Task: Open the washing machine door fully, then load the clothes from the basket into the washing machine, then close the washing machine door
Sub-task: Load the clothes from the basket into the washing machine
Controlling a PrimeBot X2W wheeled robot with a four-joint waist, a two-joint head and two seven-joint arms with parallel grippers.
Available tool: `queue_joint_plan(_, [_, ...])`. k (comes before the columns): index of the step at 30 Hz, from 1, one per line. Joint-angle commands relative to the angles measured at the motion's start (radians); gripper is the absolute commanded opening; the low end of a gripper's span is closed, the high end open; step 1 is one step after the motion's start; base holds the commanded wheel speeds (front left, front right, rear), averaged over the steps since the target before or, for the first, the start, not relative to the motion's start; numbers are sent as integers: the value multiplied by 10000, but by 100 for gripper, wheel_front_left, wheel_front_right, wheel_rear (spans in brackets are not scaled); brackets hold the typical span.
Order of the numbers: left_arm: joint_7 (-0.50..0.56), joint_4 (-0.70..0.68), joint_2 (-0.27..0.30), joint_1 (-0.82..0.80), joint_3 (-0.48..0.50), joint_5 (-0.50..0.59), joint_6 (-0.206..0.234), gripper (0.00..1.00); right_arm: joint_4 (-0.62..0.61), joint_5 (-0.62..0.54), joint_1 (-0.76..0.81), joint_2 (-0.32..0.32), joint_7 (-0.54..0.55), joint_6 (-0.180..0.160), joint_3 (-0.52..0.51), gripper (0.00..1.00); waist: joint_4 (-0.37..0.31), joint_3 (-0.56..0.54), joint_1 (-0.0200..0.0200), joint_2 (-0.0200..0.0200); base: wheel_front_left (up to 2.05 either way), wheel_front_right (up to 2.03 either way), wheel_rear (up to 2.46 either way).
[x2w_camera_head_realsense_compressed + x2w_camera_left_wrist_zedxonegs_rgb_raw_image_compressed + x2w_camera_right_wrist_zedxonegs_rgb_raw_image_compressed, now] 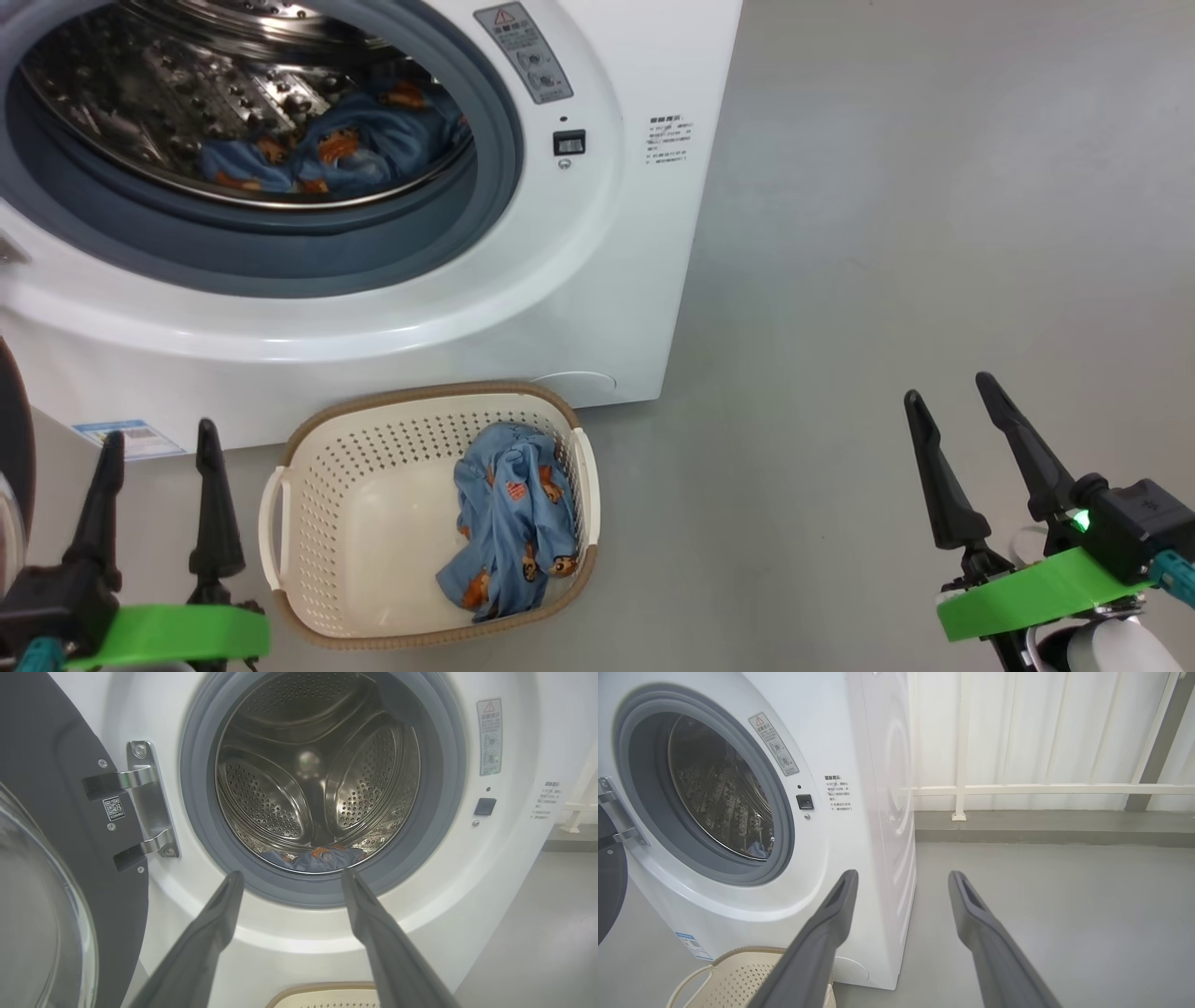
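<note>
The left gripper and the right gripper flanked the basket, jaws spread, empty; a bear-print garment hugged its right wall, bare floor beyond.

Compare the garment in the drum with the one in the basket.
The light-blue bear-print drum garment is loaded, in the shiny perforated steel drum; the basket garment waits in the cream perforated plastic basket. Drum garment: shadowed; basket garment: brightly lit, heaped by the right wall. Same print.
</note>
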Motion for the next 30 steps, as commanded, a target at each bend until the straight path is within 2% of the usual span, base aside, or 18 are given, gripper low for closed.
queue_joint_plan(1, [-55,-399,173,107,251,-4,7,100,-215,102,156,-198,-80,44,119,100,18,-51,0,-1,0,0,0])
queue_joint_plan(11, [-55,-932,94,810,205,-50,7,100,-191,116,370,-201,-80,44,91,100,63,-308,0,-1,0,0,0])
queue_joint_plan(30, [-55,-1134,55,996,298,-5,6,100,-245,111,435,-219,-80,44,101,100,29,-373,0,-1,0,0,0])
